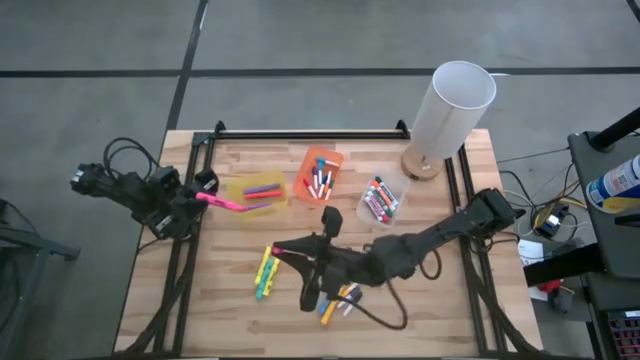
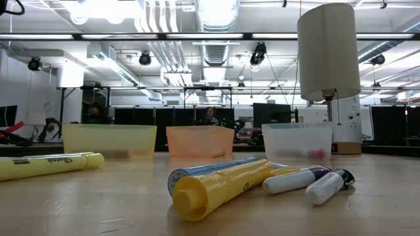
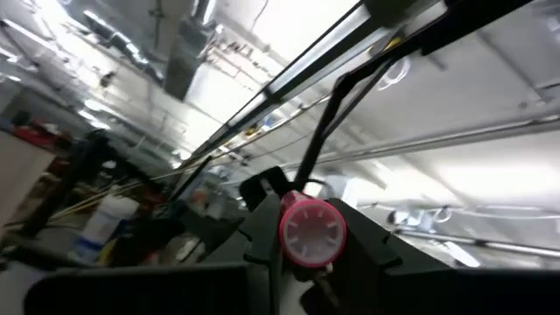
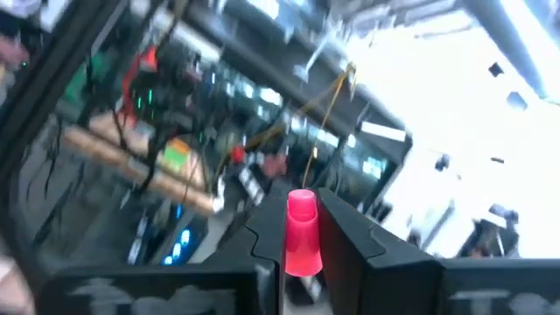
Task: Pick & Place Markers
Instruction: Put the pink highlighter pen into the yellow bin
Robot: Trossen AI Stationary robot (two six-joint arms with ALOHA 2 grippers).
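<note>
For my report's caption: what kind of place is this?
Probably a robotics lab or workshop: exposed ceiling ducts, monitors on distant benches, and a wooden table on a metal frame over bare concrete.

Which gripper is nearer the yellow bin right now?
Left. The left gripper, shut on a pink marker, sits beside the yellow bin, the marker's tip reaching its edge. The right gripper, shut on the pink marker's cap, is farther off, mid-table.
</note>
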